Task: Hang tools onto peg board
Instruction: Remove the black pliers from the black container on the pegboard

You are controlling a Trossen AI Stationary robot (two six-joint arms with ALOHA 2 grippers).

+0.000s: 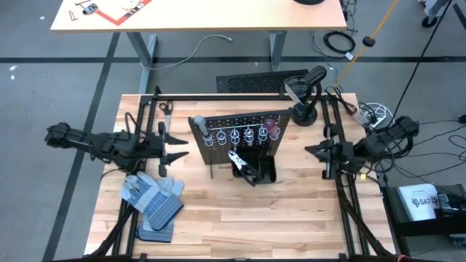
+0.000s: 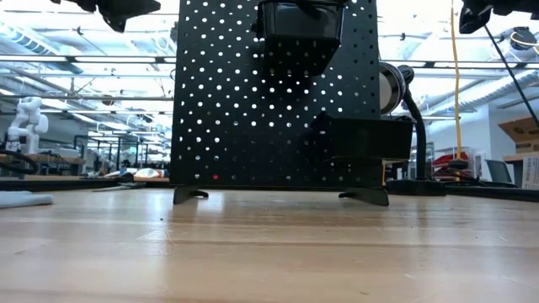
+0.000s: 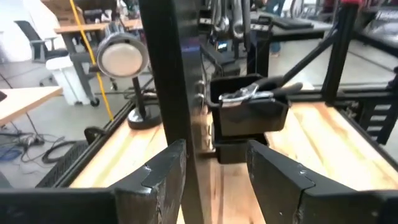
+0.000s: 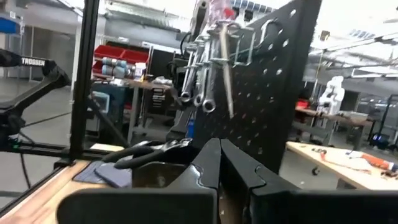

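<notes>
The peg board (image 1: 240, 135) stands upright on its feet at mid table. Silver wrenches (image 4: 205, 78) and a red-handled screwdriver (image 1: 271, 125) hang from its row of rings. Black-and-silver pliers (image 3: 258, 90) lie in the black bin (image 1: 256, 171) on its near face, jutting over the rim. My left gripper (image 1: 178, 148) hovers open just left of the board's left edge (image 3: 177, 93), touching nothing. My right gripper (image 1: 312, 151) hovers shut to the right of the board, with nothing in it; its wrist view shows the fingers (image 4: 219, 165) closed together.
Blue-grey work gloves (image 1: 153, 200) lie at the near left. A black frame rail (image 1: 240, 96) runs along the far side, with posts at both sides. A round-headed stand (image 1: 306, 109) sits at the far right. Bare wood (image 1: 255, 225) stretches in front of the board.
</notes>
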